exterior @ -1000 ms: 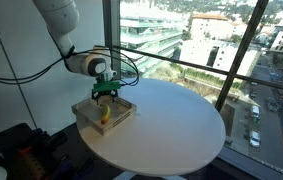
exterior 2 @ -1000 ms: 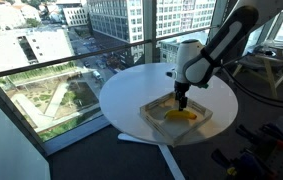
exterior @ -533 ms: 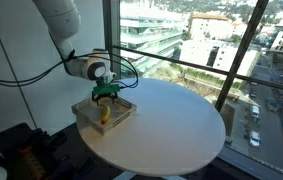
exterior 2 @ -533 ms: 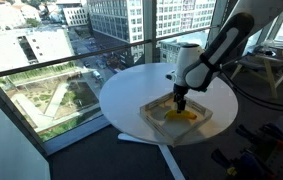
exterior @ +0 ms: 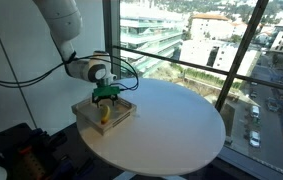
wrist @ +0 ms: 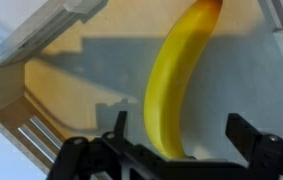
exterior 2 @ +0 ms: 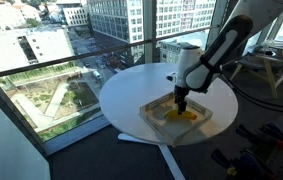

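Note:
A yellow banana (wrist: 174,85) lies in a shallow wooden tray (wrist: 41,80) on a round white table. It shows in both exterior views (exterior: 105,117) (exterior 2: 182,116). My gripper (wrist: 177,128) is open and hangs just above the banana, with one finger on each side of its near end. In both exterior views the gripper (exterior: 104,97) (exterior 2: 181,100) points straight down into the tray (exterior: 124,113) (exterior 2: 151,114). The fingers do not touch the banana.
The round white table (exterior: 171,125) (exterior 2: 141,80) stands beside a large window with a railing and a city far below. The tray sits near the table's edge. Dark equipment stands beside the table, and cables hang from the arm.
The gripper has come down a little toward the banana in the tray. The banana and the tray have not moved.

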Motion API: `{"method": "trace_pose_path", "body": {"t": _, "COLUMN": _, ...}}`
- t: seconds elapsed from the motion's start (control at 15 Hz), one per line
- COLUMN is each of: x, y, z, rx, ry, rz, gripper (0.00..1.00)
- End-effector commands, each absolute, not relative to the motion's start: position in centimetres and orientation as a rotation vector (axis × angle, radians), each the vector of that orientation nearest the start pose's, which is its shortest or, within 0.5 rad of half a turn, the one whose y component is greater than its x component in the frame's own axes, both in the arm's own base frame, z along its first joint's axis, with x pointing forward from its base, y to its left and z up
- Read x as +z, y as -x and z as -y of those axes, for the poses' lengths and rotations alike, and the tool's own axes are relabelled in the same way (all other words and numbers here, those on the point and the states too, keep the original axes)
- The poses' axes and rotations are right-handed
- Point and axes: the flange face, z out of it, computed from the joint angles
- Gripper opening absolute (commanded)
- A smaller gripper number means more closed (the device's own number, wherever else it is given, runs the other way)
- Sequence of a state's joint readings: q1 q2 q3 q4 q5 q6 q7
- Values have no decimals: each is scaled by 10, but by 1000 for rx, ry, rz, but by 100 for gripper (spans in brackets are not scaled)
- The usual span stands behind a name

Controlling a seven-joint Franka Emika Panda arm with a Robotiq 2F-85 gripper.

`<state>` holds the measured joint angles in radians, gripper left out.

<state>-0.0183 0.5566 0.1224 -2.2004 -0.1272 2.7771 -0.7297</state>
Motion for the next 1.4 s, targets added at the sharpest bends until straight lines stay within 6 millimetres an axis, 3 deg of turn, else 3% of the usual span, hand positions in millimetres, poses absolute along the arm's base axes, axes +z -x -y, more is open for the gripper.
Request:
{"method": "trace_pose_path", "body": {"t": 0.0, "x": 130, "y": -544, "z": -61, "rx": -80, "ry": 2811, "rz": 1381, "gripper": 100}}
{"method": "trace_pose_path", "body": {"t": 1.33, "x": 111, "y": -540, "z": -61, "rx": -68, "ry": 2798, "rz": 1371, "gripper": 100}}
